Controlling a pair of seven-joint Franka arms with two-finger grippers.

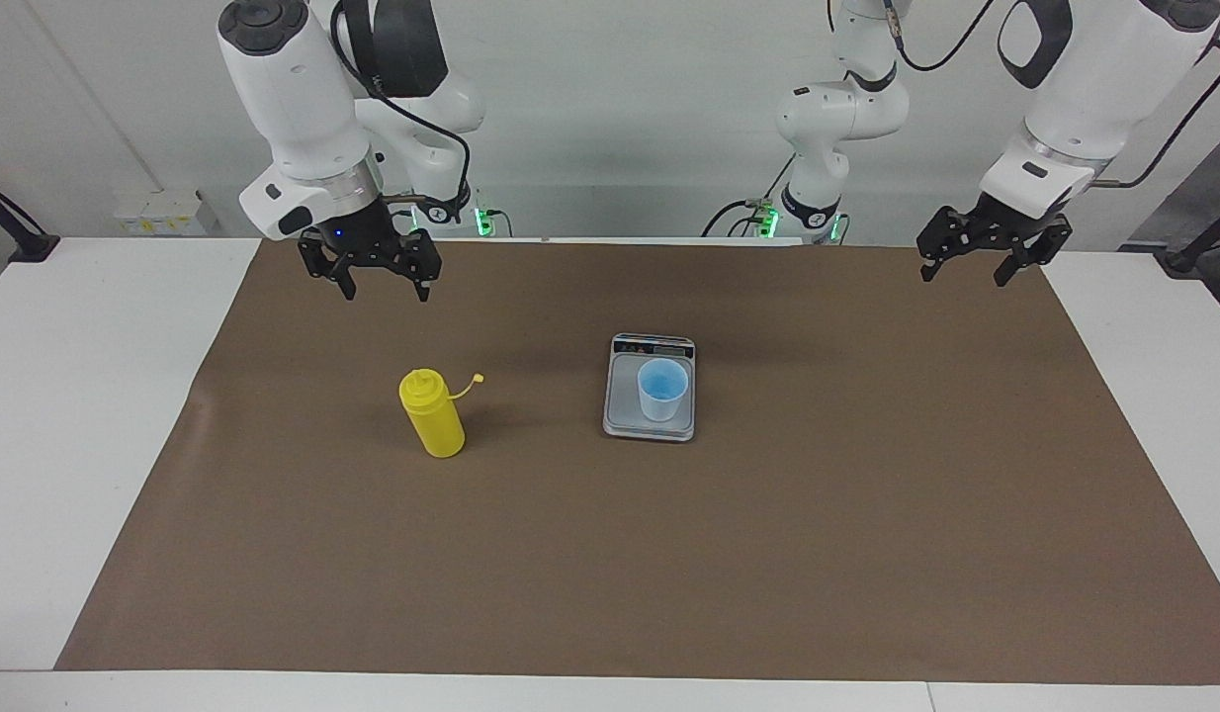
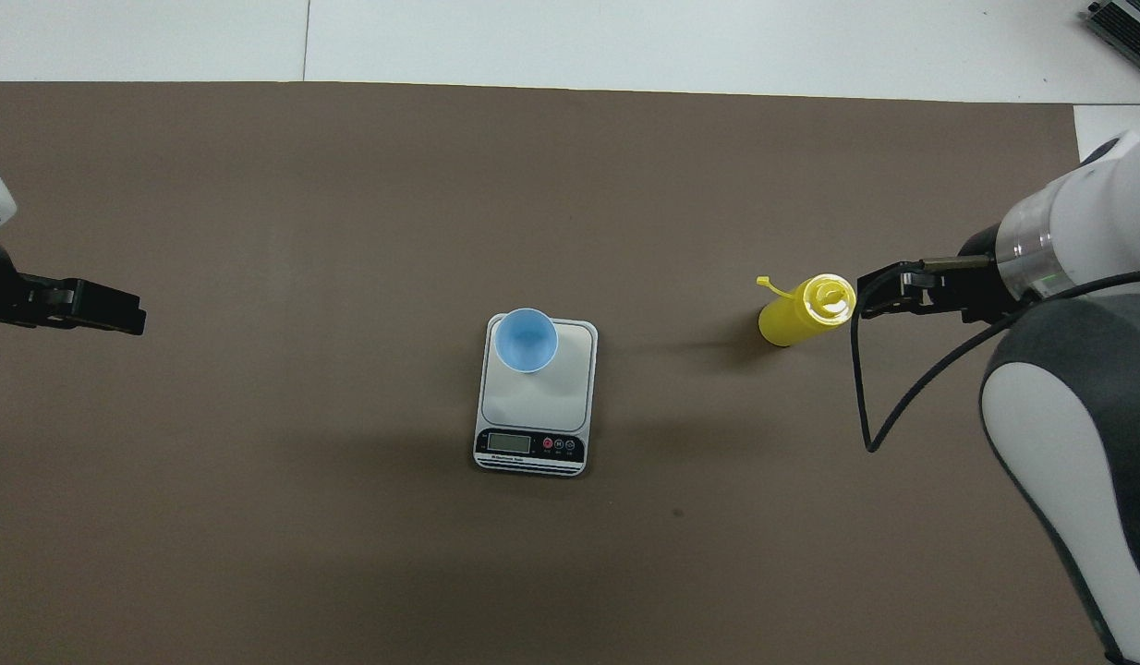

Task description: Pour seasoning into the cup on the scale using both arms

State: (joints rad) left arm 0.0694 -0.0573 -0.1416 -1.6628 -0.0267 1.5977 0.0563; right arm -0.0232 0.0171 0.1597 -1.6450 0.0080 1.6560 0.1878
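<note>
The yellow seasoning bottle (image 1: 432,415) stands upright on the brown mat toward the right arm's end, its cap strap hanging off the top; it also shows in the overhead view (image 2: 801,314). The light blue cup (image 1: 661,391) stands on the grey scale (image 1: 625,417), on the part of the plate farther from the robots (image 2: 526,340). The scale's display strip (image 2: 530,445) faces the robots. My right gripper (image 1: 386,294) is open and empty, raised over the mat beside the bottle (image 2: 873,297). My left gripper (image 1: 963,279) is open and empty, waiting over the mat's left-arm end (image 2: 127,319).
A brown mat (image 1: 669,574) covers most of the white table (image 1: 86,396). The right arm's black cable (image 2: 861,397) hangs in a loop under its wrist.
</note>
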